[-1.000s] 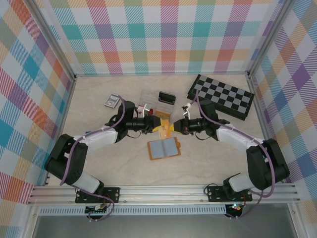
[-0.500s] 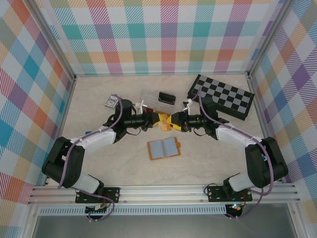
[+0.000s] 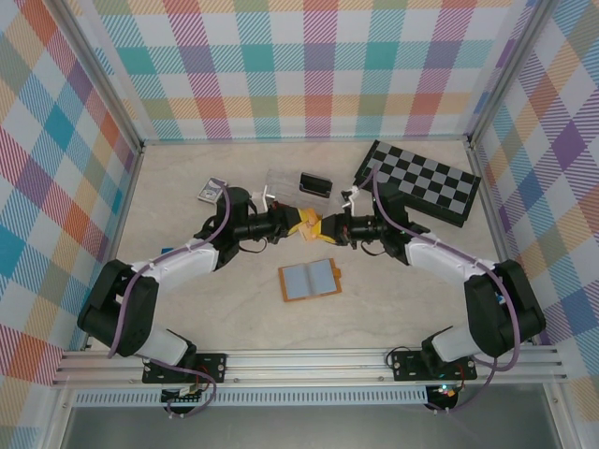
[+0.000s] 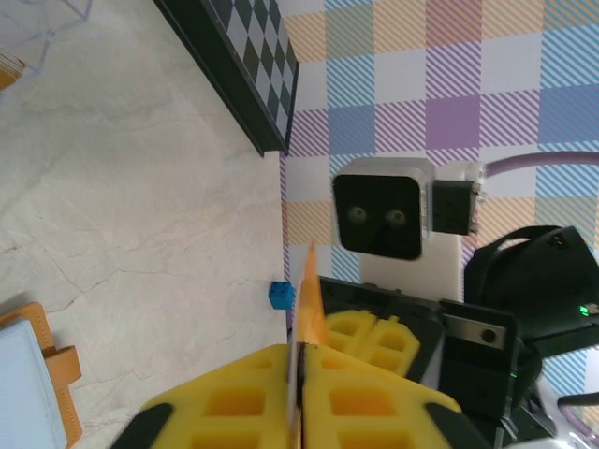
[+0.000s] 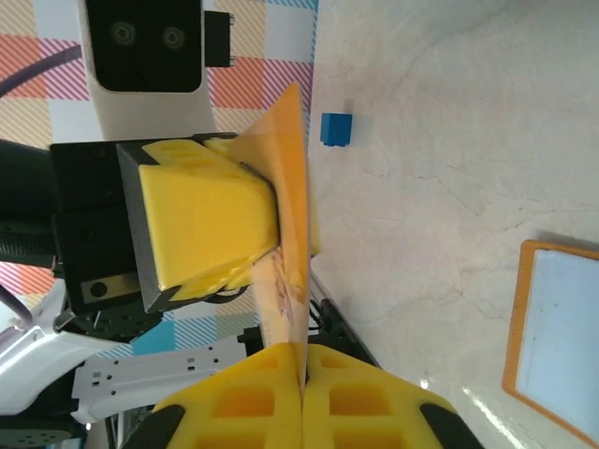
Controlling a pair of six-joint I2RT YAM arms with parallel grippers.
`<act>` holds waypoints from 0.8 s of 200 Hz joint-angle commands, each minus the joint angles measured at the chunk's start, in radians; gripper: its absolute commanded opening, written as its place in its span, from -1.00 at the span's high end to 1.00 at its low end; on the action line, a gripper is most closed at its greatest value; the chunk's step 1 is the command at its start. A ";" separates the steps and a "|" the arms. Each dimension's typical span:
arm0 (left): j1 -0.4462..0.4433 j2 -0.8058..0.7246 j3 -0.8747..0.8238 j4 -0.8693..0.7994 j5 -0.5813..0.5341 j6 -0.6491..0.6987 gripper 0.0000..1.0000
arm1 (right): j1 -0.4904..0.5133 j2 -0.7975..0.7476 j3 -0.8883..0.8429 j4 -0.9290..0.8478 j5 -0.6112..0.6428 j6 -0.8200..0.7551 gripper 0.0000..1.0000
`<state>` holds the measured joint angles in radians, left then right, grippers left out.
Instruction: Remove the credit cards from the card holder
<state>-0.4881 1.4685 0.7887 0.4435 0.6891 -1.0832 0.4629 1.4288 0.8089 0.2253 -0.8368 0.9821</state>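
Fingers first: the left fingers (image 4: 234,404), blocks of yellow foam, are clenched flat against each other with the thin edge of an orange credit card (image 4: 306,299) caught in the seam between them. The right fingers (image 5: 245,404) are clamped the same way on the opposite end of that card, so both arms grip one card from facing sides, and it hangs above the table (image 3: 234,299) just left of the chessboard (image 3: 418,181). In the right wrist view the card shows as a narrow, glossy orange sheet standing on edge, running from the right fingers' seam up past the left arm's yellow pads.

The card holder (image 3: 310,279) lies on the table to the left of the chessboard and nearer to the arm bases than it is, apart from both pairs of fingers. It is spread open like a small book, flat, with an orange-tan border and two pale grey-blue inner panels side by side. A short tan tab sticks out at the edge turned toward the chessboard. Whether any cards sit inside its panels I cannot tell.

A small blue cube (image 5: 335,128) rests on the table close to its right edge, by the right arm.
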 commanded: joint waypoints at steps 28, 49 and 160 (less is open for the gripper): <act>0.036 -0.104 0.053 -0.495 -0.220 0.189 -0.15 | 0.004 -0.025 0.221 -0.516 0.243 -0.503 1.00; 0.068 -0.138 0.110 -0.828 -0.427 0.304 -0.38 | 0.029 0.030 0.353 -0.744 0.479 -0.759 1.00; 0.163 -0.225 0.105 -1.110 -0.656 0.476 -1.00 | 0.089 0.445 0.768 -0.894 0.641 -1.471 1.00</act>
<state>-0.3420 1.2610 0.8993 -0.6228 0.0574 -0.6453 0.5468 1.8301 1.5036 -0.6193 -0.1711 -0.2909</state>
